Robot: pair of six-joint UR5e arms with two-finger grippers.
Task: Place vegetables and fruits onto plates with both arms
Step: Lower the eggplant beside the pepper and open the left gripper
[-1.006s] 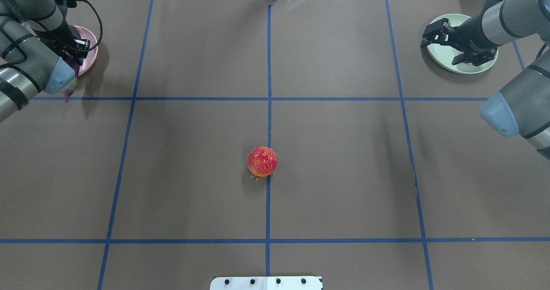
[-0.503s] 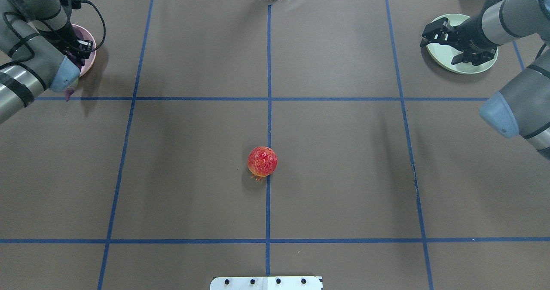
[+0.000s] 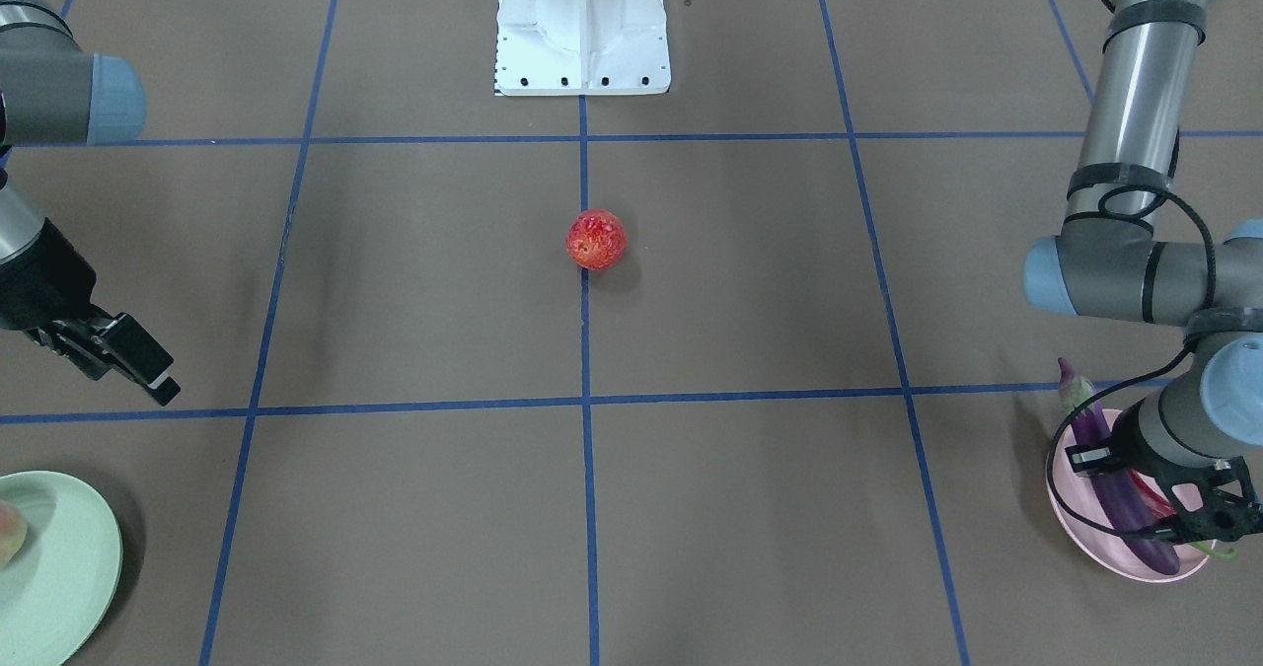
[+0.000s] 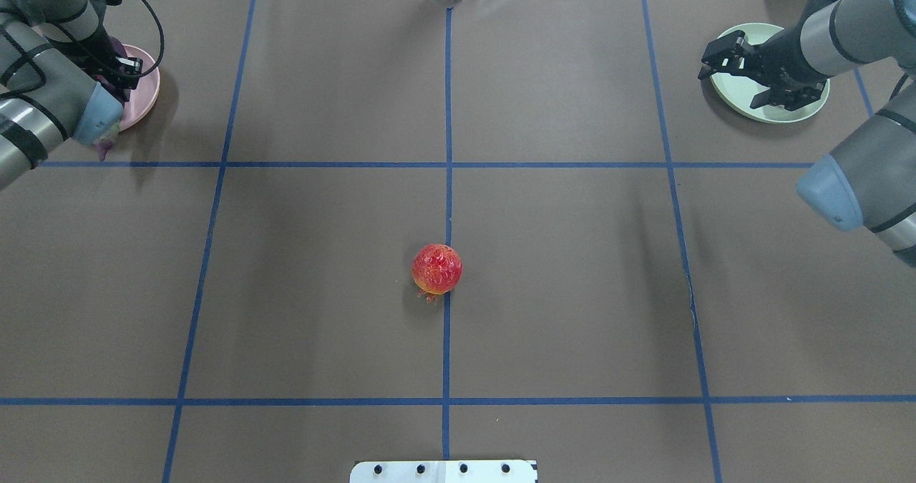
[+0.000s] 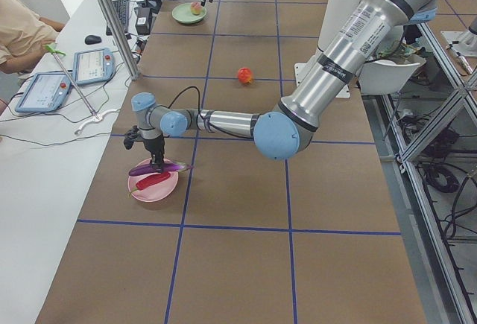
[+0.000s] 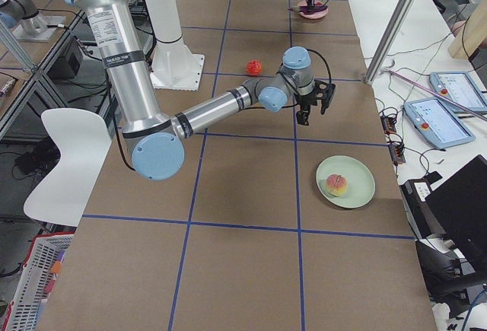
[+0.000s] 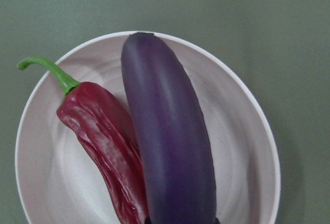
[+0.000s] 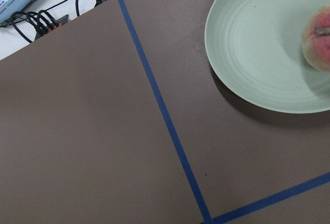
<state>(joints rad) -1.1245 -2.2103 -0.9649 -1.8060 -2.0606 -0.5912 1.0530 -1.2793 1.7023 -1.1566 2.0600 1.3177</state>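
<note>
The purple eggplant (image 7: 170, 141) lies across the pale pink plate (image 7: 247, 157) next to the red chili (image 7: 103, 131). Its stem end sticks out over the rim (image 3: 1071, 380). My left gripper (image 3: 1204, 523) is low over this plate and shut on the eggplant. The pomegranate (image 4: 436, 269) sits alone at the table's middle on the blue centre line. The peach rests on the mint green plate (image 6: 361, 194). My right gripper (image 4: 733, 75) is open and empty, raised beside that plate. It hides the peach in the overhead view.
The white base block (image 4: 444, 471) is at the near edge. Blue tape lines (image 4: 447, 164) cross the brown table. Cables and tablets (image 5: 93, 63) lie beyond the far edge, with an operator (image 5: 22, 33) there. A white chair (image 6: 68, 156) stands beside the robot.
My left arm has moved slightly toward the table's far left corner, and the eggplant's tip has shifted with it over the pink plate. The right gripper has barely moved. The pomegranate has not moved.
</note>
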